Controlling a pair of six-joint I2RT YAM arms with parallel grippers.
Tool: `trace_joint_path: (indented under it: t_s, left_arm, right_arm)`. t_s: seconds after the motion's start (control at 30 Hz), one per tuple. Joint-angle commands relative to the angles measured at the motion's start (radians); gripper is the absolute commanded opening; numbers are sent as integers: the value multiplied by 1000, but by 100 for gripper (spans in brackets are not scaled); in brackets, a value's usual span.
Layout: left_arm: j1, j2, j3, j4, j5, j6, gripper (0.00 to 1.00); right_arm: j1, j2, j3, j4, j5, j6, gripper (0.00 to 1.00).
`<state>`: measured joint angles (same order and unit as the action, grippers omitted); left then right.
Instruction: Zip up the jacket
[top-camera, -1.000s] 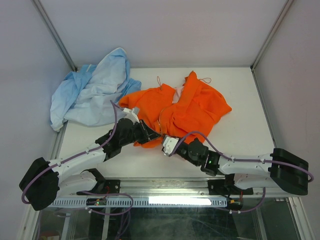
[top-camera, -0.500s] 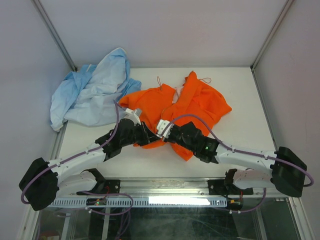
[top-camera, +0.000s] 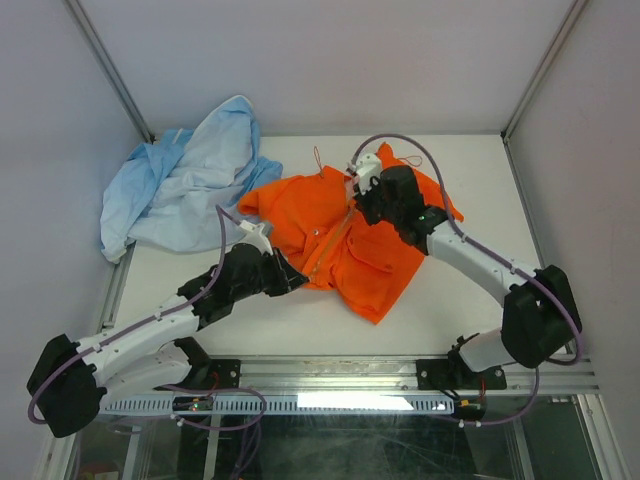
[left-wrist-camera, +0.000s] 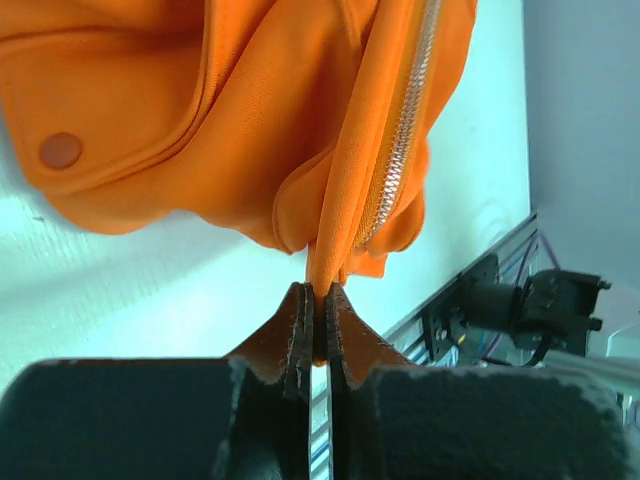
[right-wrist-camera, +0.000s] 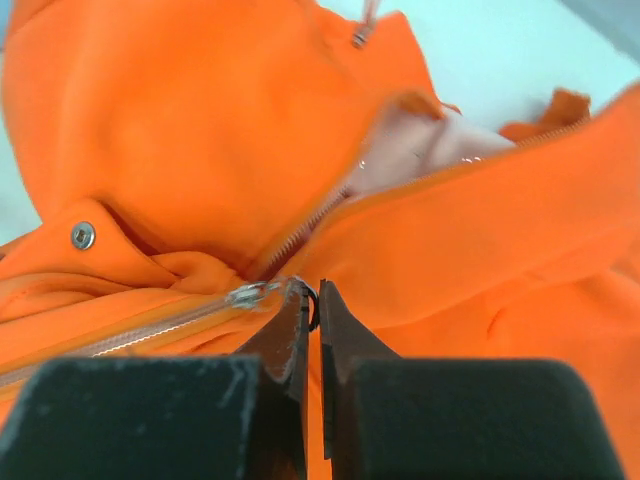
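Place: you are looking at a robot test cell in a lab.
Walls: plain grey panels (top-camera: 320, 60) close in the white table (top-camera: 490, 170) on three sides.
Frame: metal posts (top-camera: 112, 75) rise at the table's far corners.

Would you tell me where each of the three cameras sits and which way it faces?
Top external: above and behind the bases, looking down on the table; both arms show, with the jacket and a light blue garment.
Left wrist: on the left gripper, looking along its shut fingers at the jacket's hem and zipper.
Right wrist: on the right gripper, looking along its shut fingers at the zipper slider and pink lining.
Shared: both wrist views show the zipper.
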<state>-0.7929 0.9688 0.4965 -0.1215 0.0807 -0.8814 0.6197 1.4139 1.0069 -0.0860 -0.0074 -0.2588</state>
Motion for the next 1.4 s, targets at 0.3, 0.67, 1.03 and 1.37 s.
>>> trace_joint_path:
  t_s: [0.3, 0.67, 1.03, 1.37]
  left_arm:
    - [-10, -167, 235, -466, -330, 150, 0]
    - [-9, -163, 179, -492, -237, 88, 53]
    - [-10, 65, 420, -358, -260, 209, 81]
    - [-8, 405, 350, -131, -151, 181, 74]
  right_arm:
    - [-411, -10, 250, -33, -102, 104, 0]
    - [-174, -142, -57, 122, -418, 228, 30]
    - [-143, 226, 124, 73, -274, 358, 48]
    - [-140, 114, -287, -56, -87, 610, 51]
